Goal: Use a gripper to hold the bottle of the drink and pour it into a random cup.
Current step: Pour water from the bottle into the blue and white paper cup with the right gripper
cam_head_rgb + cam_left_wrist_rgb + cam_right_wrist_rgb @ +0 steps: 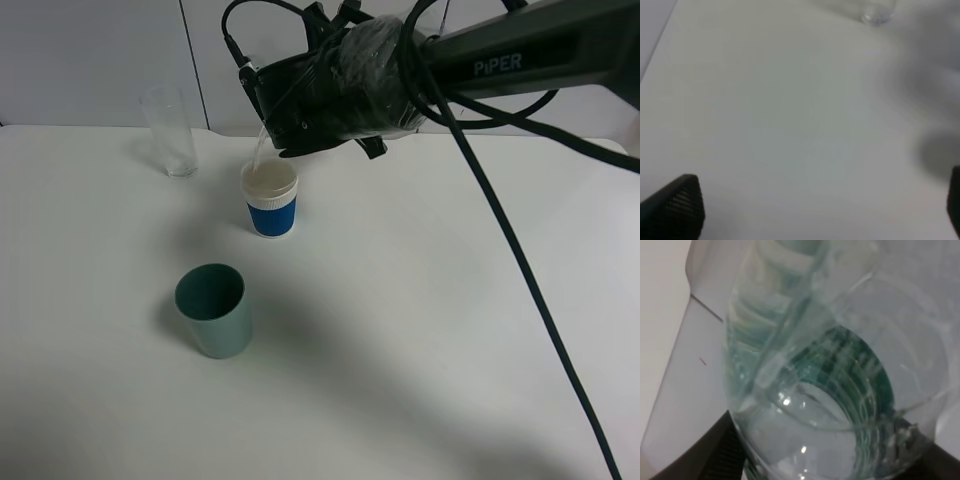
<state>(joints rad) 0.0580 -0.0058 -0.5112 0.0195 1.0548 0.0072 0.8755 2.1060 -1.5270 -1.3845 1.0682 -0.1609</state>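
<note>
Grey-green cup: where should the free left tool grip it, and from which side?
Grip the grey-green cup across its outer wall just below the rim, with the left tool coming in level from the exterior view's left. It stands upright and widens upward, so a side pinch should not slip off. That side is open table; the blue-sleeved cup being filled stands behind it.

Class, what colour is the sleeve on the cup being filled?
Blue, under a white rim; the cup shows best in the exterior high view.
</note>
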